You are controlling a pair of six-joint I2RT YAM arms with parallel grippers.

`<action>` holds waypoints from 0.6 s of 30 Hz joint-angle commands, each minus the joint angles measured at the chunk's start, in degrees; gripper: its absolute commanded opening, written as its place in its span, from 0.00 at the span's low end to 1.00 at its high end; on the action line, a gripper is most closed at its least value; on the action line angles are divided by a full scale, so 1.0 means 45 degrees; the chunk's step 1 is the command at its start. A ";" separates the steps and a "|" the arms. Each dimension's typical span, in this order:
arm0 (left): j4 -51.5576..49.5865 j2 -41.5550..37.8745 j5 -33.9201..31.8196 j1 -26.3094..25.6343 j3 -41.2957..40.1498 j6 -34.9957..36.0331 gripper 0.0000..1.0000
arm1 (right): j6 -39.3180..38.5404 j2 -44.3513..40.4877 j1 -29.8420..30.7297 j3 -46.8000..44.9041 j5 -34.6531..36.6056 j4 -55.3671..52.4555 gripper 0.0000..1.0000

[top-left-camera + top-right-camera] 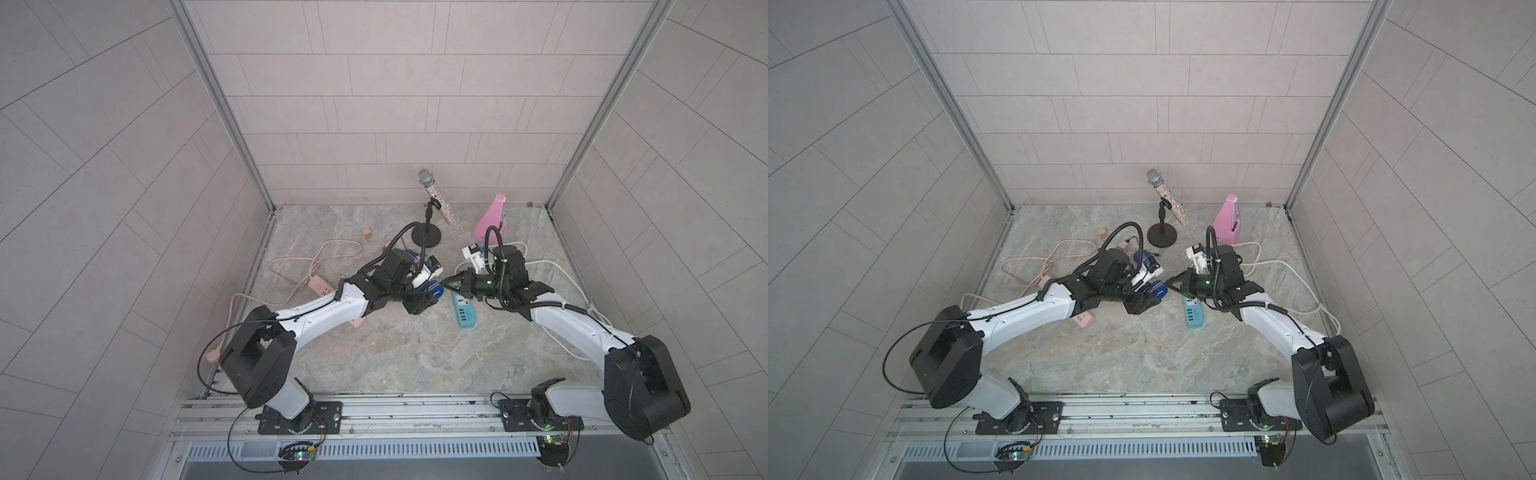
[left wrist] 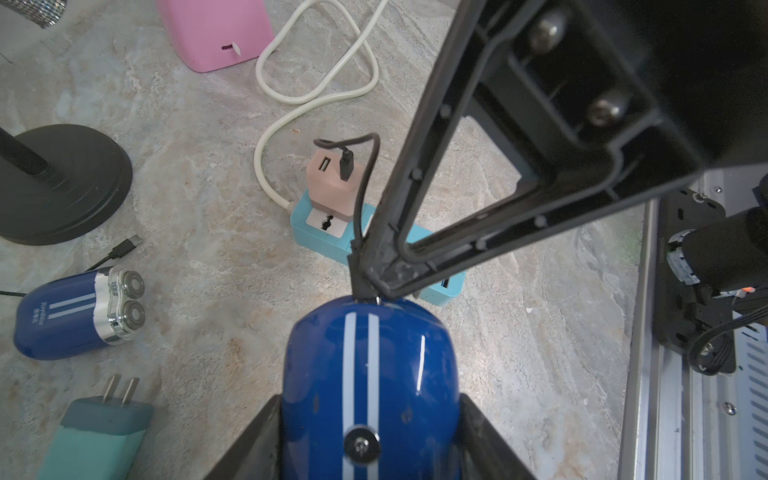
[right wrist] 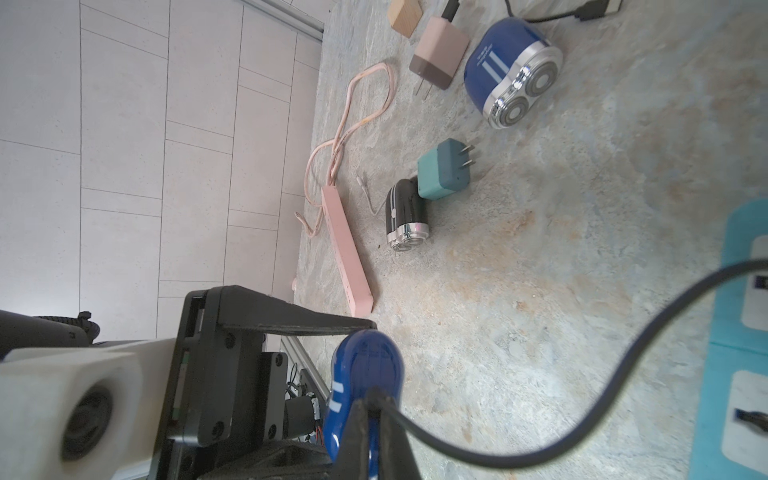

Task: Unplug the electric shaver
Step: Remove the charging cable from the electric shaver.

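Both arms reach forward and bend inward, forearms angled toward each other so that the two hands meet tip to tip near the middle. The left arm (image 1: pixel 316 313) stretches low and nearly level. The left hand (image 1: pixel 424 296) grips the blue shaver (image 2: pixel 370 374) between partly spread fingers (image 2: pixel 484 436). The right arm (image 1: pixel 573 328) slopes in from its shoulder block. The right hand (image 1: pixel 446 284) points at the left one, jaws fully closed, tips pinching the cable plug (image 2: pixel 360 287) at the shaver's end.
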 commanded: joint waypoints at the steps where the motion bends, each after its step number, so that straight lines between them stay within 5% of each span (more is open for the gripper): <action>1: -0.2282 -0.0552 0.1993 -0.0498 -0.0624 0.0555 0.39 | -0.0376 0.0032 -0.0848 0.0834 0.2897 0.1634 0.00; 18: -0.2283 -0.0522 0.2228 -0.0517 -0.0773 0.0477 0.38 | -0.0742 0.0191 -0.2072 0.1318 0.3066 0.1509 0.00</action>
